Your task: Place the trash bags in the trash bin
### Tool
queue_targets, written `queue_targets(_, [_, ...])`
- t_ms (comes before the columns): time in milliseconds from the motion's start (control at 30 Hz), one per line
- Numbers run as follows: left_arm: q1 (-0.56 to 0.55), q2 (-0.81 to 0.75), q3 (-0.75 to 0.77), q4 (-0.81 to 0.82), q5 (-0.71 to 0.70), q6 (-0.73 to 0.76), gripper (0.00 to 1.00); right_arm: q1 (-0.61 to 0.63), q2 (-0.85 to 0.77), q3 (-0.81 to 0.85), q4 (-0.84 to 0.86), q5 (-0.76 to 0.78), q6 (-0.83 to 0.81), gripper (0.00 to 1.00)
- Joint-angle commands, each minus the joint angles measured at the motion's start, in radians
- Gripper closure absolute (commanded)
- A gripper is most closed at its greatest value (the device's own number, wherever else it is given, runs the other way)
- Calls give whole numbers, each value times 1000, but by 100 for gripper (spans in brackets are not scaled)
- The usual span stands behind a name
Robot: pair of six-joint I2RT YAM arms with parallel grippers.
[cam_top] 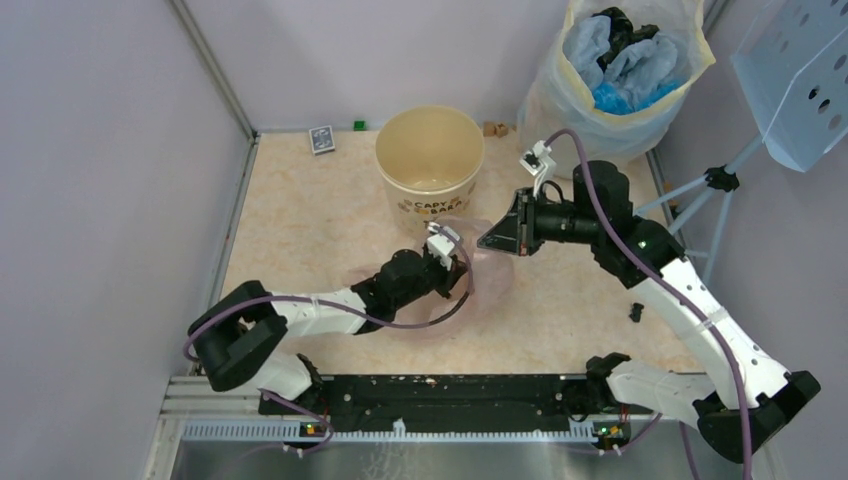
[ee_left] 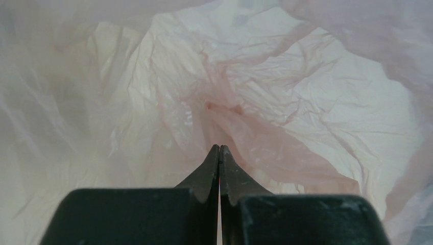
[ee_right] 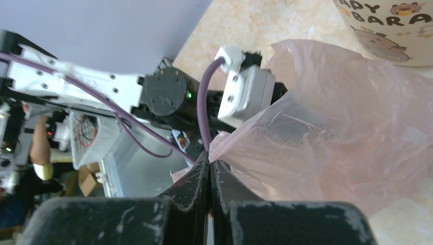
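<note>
The trash bag, thin pale-pink translucent film, hangs between my two grippers just in front of the trash bin, a cream-yellow bucket standing upright with its mouth open. My left gripper is inside the bag. In the left wrist view its jaws are shut, with a fold of the crinkled film running into the tips. My right gripper is shut on the bag's edge, seen at its tips. The bin's print shows at the top right of the right wrist view.
A large whitish-yellow bag with blue and black contents stands at the back right. A small dark card, a green cube and brown bits lie by the back wall. A small black piece lies at the right. A perforated panel stands on a stand outside the table.
</note>
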Motion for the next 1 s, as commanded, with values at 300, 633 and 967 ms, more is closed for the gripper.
queue_targets(300, [-34,152,25,263,155,297,100,-46,13,29,121,-231,104,100])
queue_targets(633, [-23,400,369,-284,58,156,100,-46,17,116,58,-252,53,100])
queue_targets(967, [-14,521,523,-552,60,88,100,-46,85,458,-153,-179,-53,100])
